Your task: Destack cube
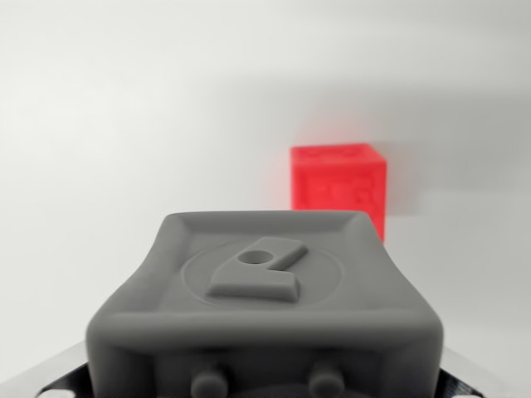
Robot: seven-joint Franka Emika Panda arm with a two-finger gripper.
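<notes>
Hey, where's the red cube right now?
In the wrist view, the red cube sits on the white surface, right of centre, behind the far right corner of the large grey cube in the foreground.

Foreground: a large block (264,311) filled the lower middle of the wrist view, nearest the camera, its bottom cut off by the frame's lower edge.
Behind it: a cube (338,186) stood farther back on the surface (108,149), toward the wrist view's right.
Overlap: the block's upper right corner covered the cube's lower left part; whether the two touched could not be told, though they seemed apart.
Left side: the surface lay bare.
</notes>
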